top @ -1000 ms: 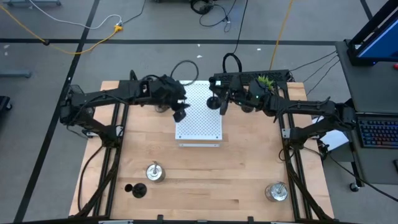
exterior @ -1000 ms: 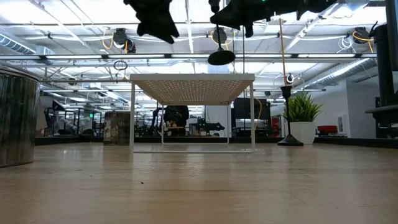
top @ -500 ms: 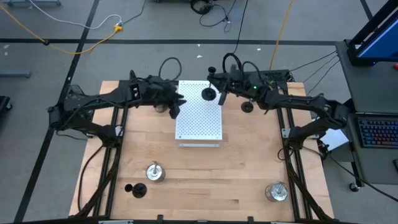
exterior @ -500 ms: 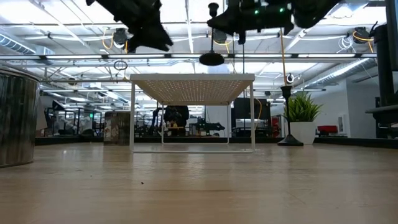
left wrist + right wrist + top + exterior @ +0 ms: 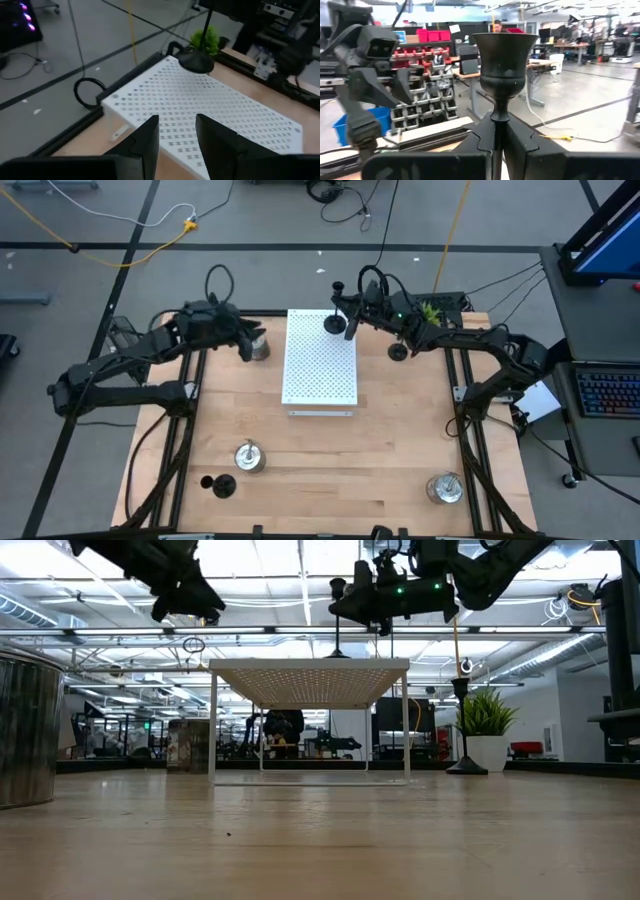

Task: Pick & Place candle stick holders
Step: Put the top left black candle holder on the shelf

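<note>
Near edge: we see two silver holders (image 5: pixel 248 456) (image 5: pixel 443 487) and a black holder (image 5: pixel 222 485) on the table (image 5: pixel 380 440). Far end: right gripper (image 5: pixel 349 317) pinches a black candle stick holder (image 5: pixel 334 321) above the white perforated board (image 5: pixel 320 370). Left gripper (image 5: pixel 245 338), fingers apart, is beside another silver holder (image 5: pixel 259 348).

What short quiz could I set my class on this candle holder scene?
1. True or false: the left pincer is shut on something.
2. The right pincer grips the black holder by its: A) stem, B) base, C) cup.
3. In the high view, how many silver holders stand on the wood below the white board?

Key: 1. False, it is open and empty. 2. A. 3. Two.
</note>
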Robot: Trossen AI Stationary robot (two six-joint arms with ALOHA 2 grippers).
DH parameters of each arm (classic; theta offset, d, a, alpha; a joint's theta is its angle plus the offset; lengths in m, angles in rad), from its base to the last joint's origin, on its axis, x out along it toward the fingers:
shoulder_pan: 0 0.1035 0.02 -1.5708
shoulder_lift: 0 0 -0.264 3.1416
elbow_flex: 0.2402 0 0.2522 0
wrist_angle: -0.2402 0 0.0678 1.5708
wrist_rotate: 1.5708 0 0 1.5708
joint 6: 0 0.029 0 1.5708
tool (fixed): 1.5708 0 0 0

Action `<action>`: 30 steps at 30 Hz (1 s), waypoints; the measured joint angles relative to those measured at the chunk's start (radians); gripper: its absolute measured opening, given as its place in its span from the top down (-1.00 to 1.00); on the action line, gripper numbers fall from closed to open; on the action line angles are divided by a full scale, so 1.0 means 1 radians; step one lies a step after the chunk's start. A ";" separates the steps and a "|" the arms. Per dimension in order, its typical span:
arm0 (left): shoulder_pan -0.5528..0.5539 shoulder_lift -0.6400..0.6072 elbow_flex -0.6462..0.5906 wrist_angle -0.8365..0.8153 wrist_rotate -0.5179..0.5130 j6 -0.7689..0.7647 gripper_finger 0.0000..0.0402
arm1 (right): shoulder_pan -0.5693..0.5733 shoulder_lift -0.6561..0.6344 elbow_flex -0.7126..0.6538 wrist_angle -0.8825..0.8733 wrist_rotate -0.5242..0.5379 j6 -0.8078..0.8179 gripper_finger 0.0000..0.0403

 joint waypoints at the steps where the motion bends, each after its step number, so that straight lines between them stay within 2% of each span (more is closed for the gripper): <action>1: 0.013 -0.011 -0.010 -0.001 0.001 0.000 0.34 | -0.005 0.000 0.000 -0.003 0.013 -0.004 0.96; 7: 0.077 -0.036 -0.035 -0.004 0.044 -0.013 0.34 | -0.007 0.001 0.000 -0.039 0.125 -0.074 0.96; 15: 0.109 -0.035 -0.036 -0.003 0.071 -0.009 0.34 | -0.012 0.002 0.000 -0.089 0.131 -0.072 0.96; 22: 0.111 -0.035 -0.036 -0.003 0.073 -0.010 0.34 | -0.012 0.000 -0.060 0.012 0.159 -0.041 0.96; 25: 0.111 -0.035 -0.036 -0.003 0.077 -0.010 0.34 | -0.012 0.000 -0.080 0.026 0.203 -0.041 0.96; 30: 0.111 -0.035 -0.036 -0.003 0.081 -0.022 0.34 | -0.012 0.005 -0.087 0.092 0.203 -0.016 0.96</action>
